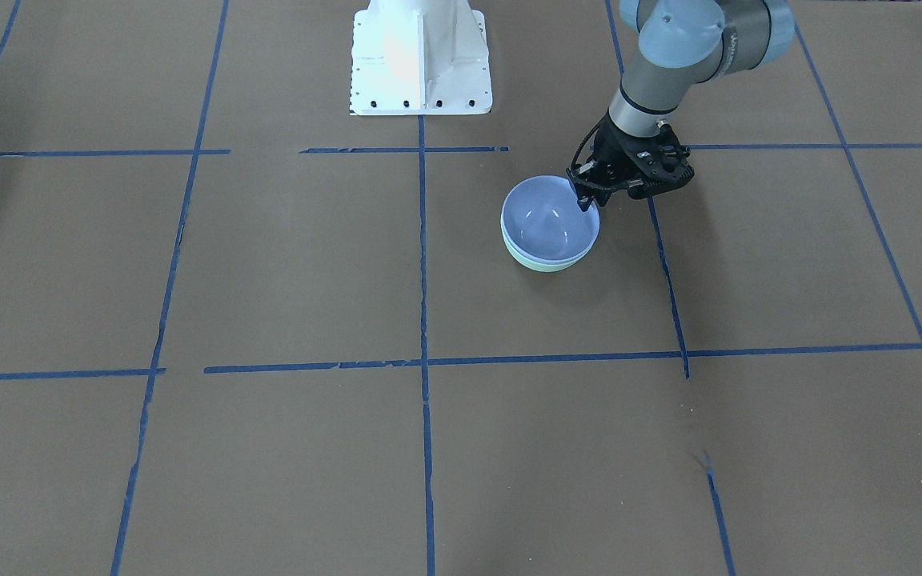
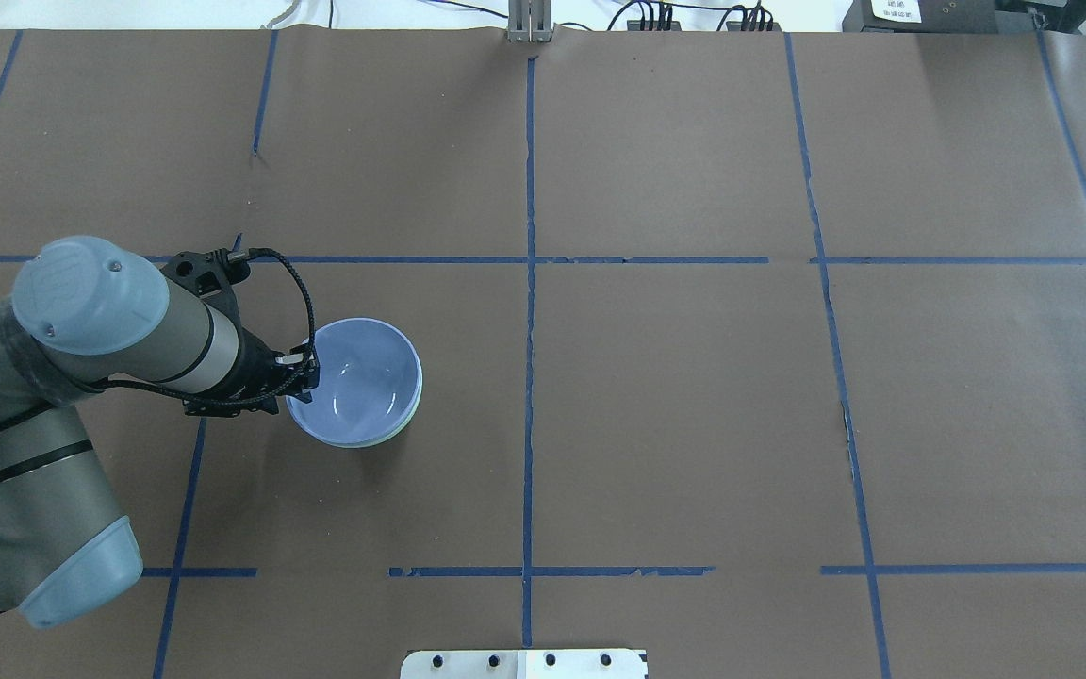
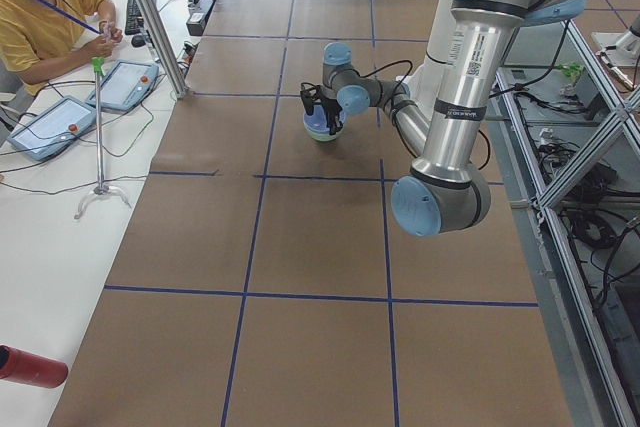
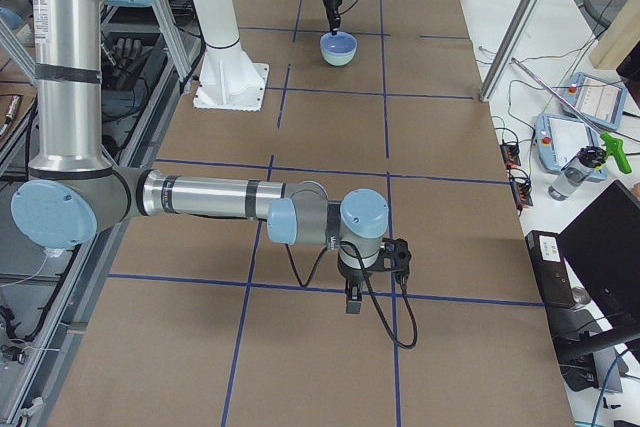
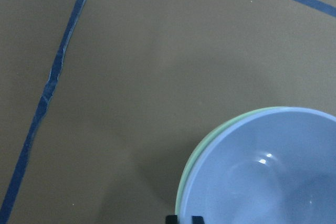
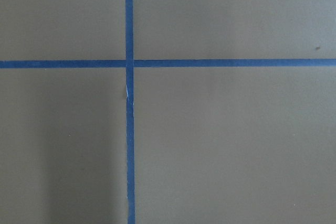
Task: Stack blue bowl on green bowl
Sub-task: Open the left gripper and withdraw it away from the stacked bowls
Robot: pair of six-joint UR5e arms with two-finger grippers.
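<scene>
You have the blue bowl [image 1: 550, 218] nested inside the green bowl [image 1: 545, 262], whose mint rim shows only as a thin crescent beneath it; the blue bowl holds nothing. In the overhead view the stack sits at about 9 o'clock from the table [image 2: 694, 405] centre. The left gripper [image 1: 587, 202] is at the blue bowl's rim, at the stack's 9 o'clock overhead, fingers starting to open at the rim. The right gripper [image 4: 354, 299] hangs over bare brown paper and blue tape lines [image 6: 129, 129], well apart; you cannot tell whether its fingers are parted
</scene>
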